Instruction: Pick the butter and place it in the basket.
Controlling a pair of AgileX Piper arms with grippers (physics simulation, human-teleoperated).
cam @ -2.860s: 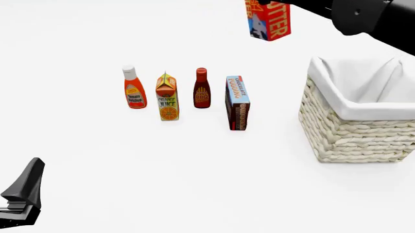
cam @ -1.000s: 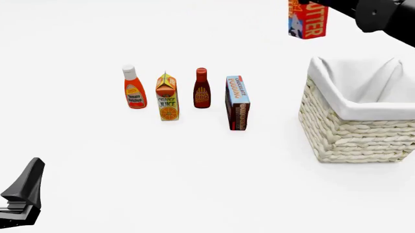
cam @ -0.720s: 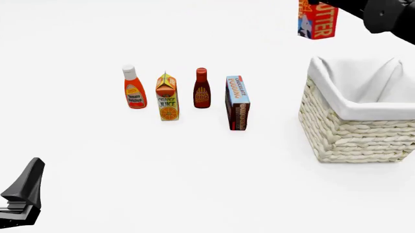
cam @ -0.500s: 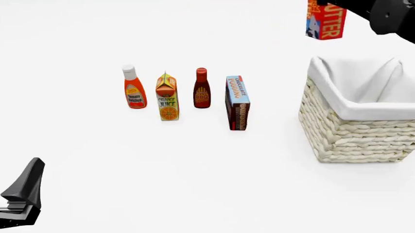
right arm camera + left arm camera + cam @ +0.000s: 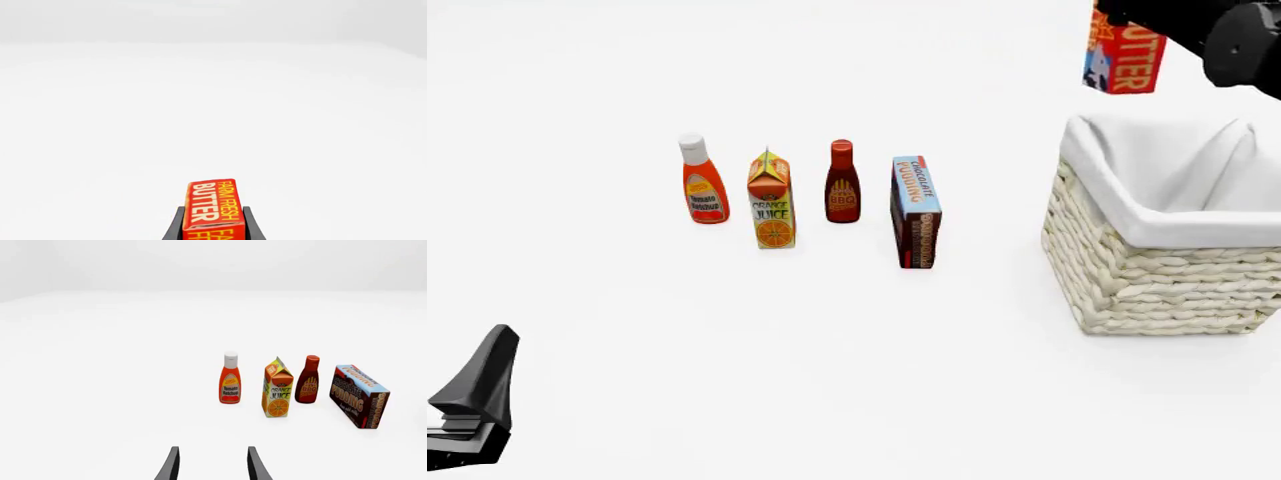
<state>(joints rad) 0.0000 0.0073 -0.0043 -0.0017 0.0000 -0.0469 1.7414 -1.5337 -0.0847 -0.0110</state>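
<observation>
The right gripper's fingers (image 5: 248, 222) are clamped on the butter (image 5: 213, 207), one on each long side, so the box juts forward between them. In the front view the butter (image 5: 1125, 58) hangs from the right gripper (image 5: 1121, 20) high above the table, just by the basket's (image 5: 1154, 270) far-left rim corner and not yet over the lined opening.

The carry step looks underway. Next the box needs to travel further right until it is over the middle of the opening, then come down and be released.

The cloth rim below is the only edge to clear. The pudding (image 5: 916, 211) stands well off to the left.

The left gripper (image 5: 210, 467) is parked with its fingers apart and nothing between them.
</observation>
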